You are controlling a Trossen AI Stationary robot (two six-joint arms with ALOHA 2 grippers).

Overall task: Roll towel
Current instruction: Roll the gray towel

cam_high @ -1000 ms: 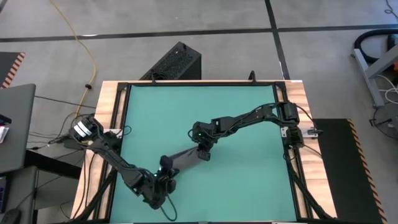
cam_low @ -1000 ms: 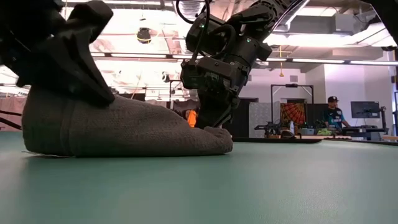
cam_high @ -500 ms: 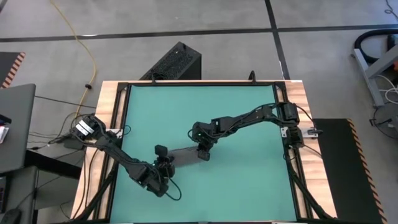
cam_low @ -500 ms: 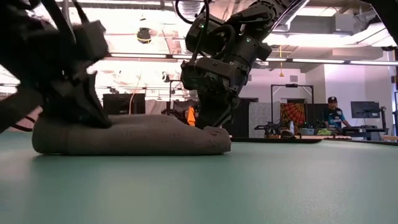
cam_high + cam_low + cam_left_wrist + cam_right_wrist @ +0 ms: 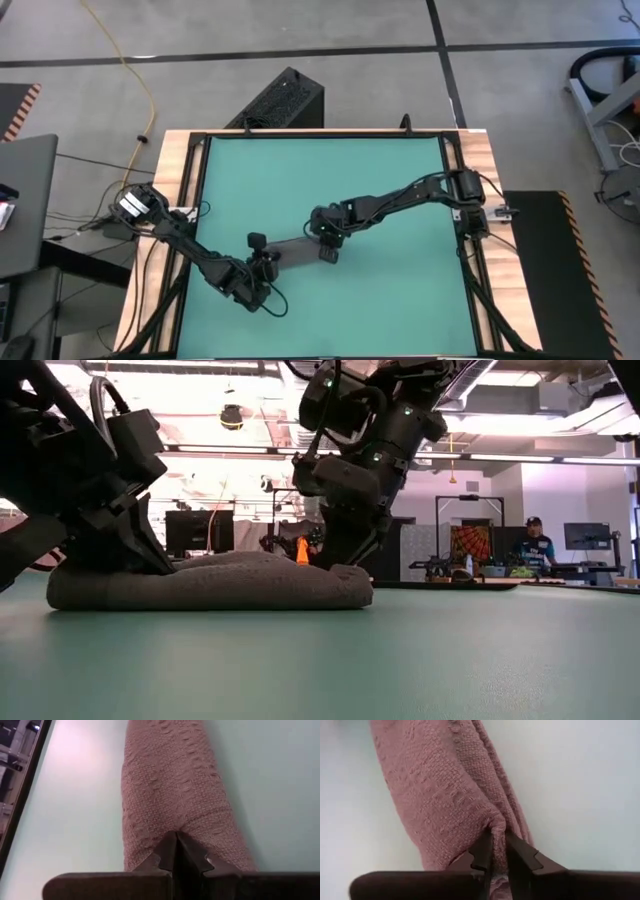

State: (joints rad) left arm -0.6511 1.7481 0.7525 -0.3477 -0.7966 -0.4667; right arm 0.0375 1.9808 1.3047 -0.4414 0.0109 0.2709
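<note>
The towel (image 5: 295, 252) is a dusty pink roll lying lengthwise on the green mat (image 5: 400, 190), near the middle of the table. My left gripper (image 5: 176, 836) is at the roll's left end (image 5: 75, 585). It is shut and slants down onto the cloth. At the roll's right end (image 5: 350, 582) my right gripper (image 5: 498, 837) points steeply down, its fingers closed on a fold of the cloth. The whole roll rests on the mat. My left gripper presses its shut fingertips (image 5: 167, 845) onto the top of the towel's left end (image 5: 172, 822). It comes slanting down from the table's near left, along the roll. No cloth shows between the fingers. The roll lies flat on the mat under them. My right gripper pinches a raised fold (image 5: 495, 822) at the towel's right end between its two fingers, which stand a narrow gap apart. They come from above, pointing steeply down. One layer or several, I cannot tell. The end rests on the mat.
Bare green mat lies on all sides of the roll, widest toward the far and right edges. A black frame (image 5: 195, 200) and wooden boards border the mat. A black box (image 5: 282, 100) stands beyond the far edge. A person (image 5: 537, 540) is far back in the room.
My left gripper has moved toward the table's far edge and down, rolling its wrist. The towel's left end, held high a second ago, has sunk and now lies flat on the mat. The right end has stayed where it was.
</note>
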